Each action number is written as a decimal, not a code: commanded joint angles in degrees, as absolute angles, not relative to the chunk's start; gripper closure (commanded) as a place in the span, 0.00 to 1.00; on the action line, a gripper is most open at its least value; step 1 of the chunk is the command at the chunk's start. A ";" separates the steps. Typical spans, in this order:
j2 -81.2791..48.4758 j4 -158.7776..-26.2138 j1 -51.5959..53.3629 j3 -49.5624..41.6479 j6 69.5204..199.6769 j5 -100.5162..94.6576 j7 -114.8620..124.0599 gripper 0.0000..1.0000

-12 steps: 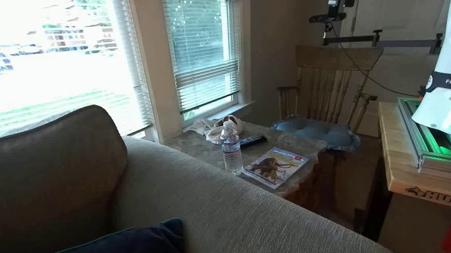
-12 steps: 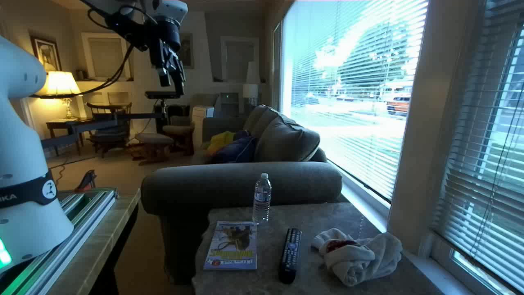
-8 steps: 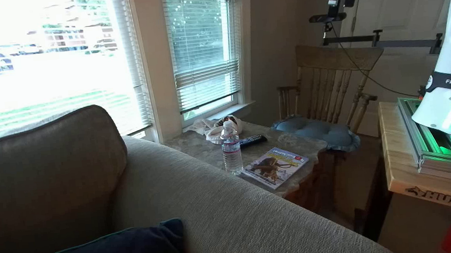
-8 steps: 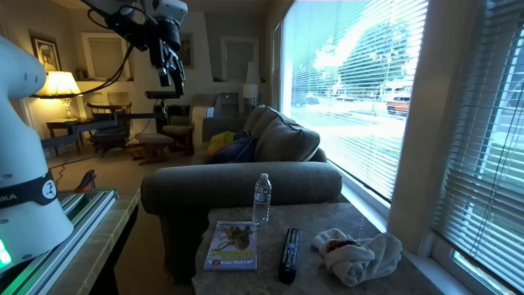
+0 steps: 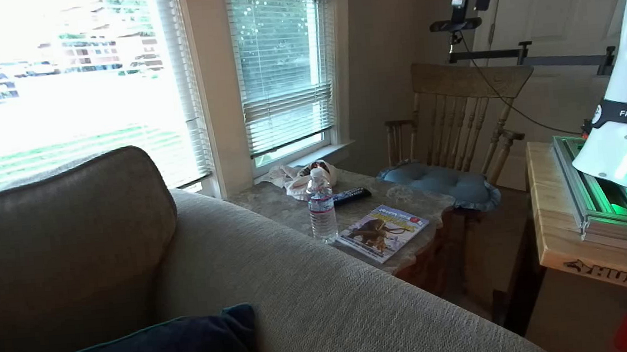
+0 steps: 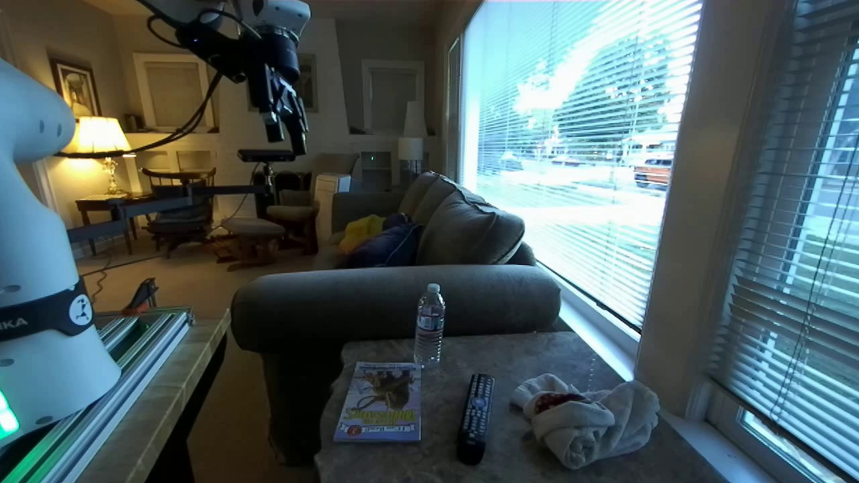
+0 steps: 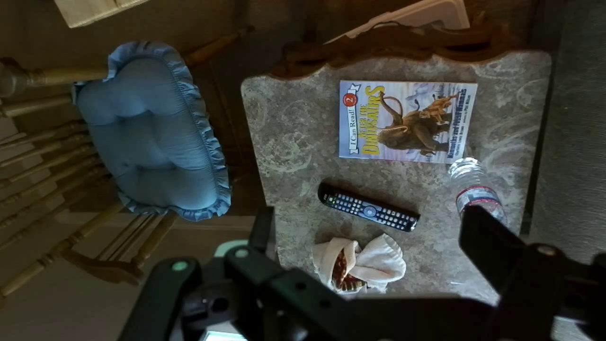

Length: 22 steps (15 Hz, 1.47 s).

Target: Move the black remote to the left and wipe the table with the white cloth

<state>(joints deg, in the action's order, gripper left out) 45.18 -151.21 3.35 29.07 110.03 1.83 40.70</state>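
Note:
The black remote (image 6: pixel 476 419) lies flat on the stone-topped table (image 6: pixel 523 352), between the book and the cloth. It also shows in an exterior view (image 5: pixel 352 196), partly behind the bottle, and whole in the wrist view (image 7: pixel 369 207). The white cloth (image 6: pixel 577 436) lies bunched beside the remote on the window side, with a red patterned part showing. It also shows in the wrist view (image 7: pixel 381 260). My gripper (image 6: pixel 287 137) is high above the table level and away from these things. In the wrist view the gripper (image 7: pixel 368 222) has its fingers wide apart with nothing between them.
A water bottle (image 6: pixel 429 329) stands upright near the sofa arm (image 6: pixel 335 302). A book (image 6: pixel 379 402) lies flat beside the remote. A chair with a blue cushion (image 5: pixel 440 183) stands at the table's side. A camera on a bracket (image 6: pixel 266 155) is close to my gripper.
My gripper has shifted slightly, a little to the right in an exterior view where the remote is nearest the camera. The remote, cloth, book and bottle have not moved.

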 commanded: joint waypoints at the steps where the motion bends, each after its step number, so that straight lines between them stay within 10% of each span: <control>1: 38.27 -149.14 1.92 27.24 115.20 1.44 43.90 0.00; 22: 12.96 -142.84 -1.88 16.60 144.17 -3.69 61.26 0.00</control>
